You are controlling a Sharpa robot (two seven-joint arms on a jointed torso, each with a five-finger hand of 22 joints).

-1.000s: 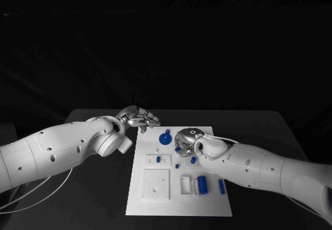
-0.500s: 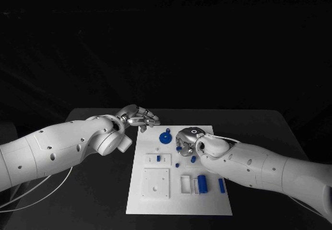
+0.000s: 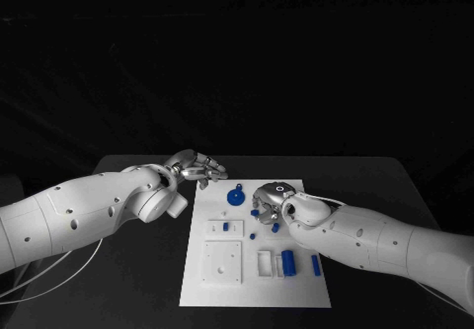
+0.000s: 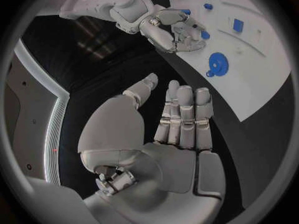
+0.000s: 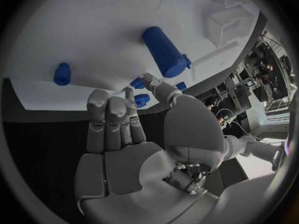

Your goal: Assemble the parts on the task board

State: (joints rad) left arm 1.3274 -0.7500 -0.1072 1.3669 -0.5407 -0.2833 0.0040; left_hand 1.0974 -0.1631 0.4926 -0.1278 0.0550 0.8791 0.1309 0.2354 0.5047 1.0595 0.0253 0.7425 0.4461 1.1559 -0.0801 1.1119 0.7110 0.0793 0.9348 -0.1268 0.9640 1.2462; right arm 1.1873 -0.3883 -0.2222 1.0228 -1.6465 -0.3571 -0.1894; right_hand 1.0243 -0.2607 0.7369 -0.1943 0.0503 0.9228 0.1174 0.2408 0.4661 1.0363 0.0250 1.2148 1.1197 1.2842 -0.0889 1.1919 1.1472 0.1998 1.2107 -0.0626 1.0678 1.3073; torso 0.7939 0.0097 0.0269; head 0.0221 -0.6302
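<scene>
Here I see my left robot hand (image 3: 198, 168) spread, empty, beside the task board (image 3: 252, 288); right robot hand (image 3: 268, 201) over small blue parts (image 3: 255, 213), grip unclear.

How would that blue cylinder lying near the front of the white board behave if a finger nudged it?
The blue cylinder lies on its round side, so it would probably roll across the task board. It looks like rigid plastic, likely light and somewhat slippery.

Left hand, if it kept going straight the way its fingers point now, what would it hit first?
Probably the blue gear on the task board, just past the left hand; depth is unclear, so it might pass above it.
</scene>
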